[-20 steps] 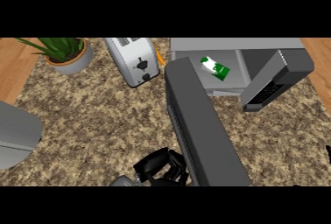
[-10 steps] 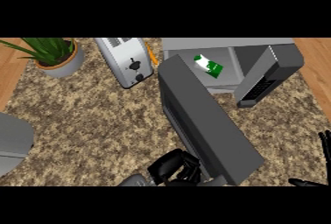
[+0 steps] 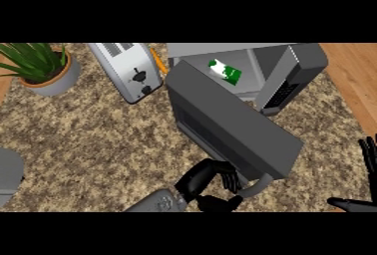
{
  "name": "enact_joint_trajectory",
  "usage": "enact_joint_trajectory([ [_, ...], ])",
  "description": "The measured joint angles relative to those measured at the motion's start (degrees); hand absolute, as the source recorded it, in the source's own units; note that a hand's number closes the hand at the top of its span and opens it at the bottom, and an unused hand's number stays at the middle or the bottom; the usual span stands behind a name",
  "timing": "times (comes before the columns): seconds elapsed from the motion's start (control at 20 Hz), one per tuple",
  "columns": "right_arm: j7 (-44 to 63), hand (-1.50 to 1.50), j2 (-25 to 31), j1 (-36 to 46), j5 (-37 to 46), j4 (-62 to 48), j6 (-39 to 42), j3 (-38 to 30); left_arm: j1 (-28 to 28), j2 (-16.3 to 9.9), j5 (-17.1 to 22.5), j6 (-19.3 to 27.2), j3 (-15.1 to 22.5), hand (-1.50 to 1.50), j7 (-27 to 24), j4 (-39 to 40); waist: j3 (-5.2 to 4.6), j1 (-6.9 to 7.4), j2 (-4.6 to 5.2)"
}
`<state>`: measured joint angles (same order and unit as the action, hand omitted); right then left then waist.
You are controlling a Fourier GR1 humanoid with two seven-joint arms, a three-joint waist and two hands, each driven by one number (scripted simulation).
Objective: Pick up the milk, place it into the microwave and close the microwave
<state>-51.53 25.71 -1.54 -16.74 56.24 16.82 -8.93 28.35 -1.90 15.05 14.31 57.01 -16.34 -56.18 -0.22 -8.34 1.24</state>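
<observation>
While the green-and-white milk (image 3: 225, 72) sits inside (tilted), the left hand (image 3: 208, 183) pushes against the door beside the handle (image 3: 256, 188)

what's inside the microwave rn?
The milk, a green-and-white carton, sits inside the microwave. The open door covers the lower front of the cavity, so anything there is hidden.

The milk (image 3: 225, 72) lies tilted inside the open microwave (image 3: 294, 64). The left robot hand (image 3: 210, 182) has its curled fingers against the microwave door (image 3: 228, 124) beside the handle. The right robot hand (image 3: 364, 174) rests open at the right edge. A toaster (image 3: 129, 69) and a potted plant (image 3: 37, 64) stand on the counter (image 3: 95, 144).
</observation>
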Motion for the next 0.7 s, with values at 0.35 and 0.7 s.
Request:
enact_joint_trajectory([
  [0.35,2.79,-1.50,1.00,1.40,-1.24,4.06,1.39,2.09,7.37,0.91,5.66,4.49,0.49,1.50,0.32,-0.30,-0.08,-3.32,0.51],
  [0.7,5.27,-1.50,3.31,3.65,-2.26,7.13,2.91,3.33,14.68,1.30,9.42,8.75,-0.66,1.50,-0.60,1.08,0.00,-6.64,1.31],
])
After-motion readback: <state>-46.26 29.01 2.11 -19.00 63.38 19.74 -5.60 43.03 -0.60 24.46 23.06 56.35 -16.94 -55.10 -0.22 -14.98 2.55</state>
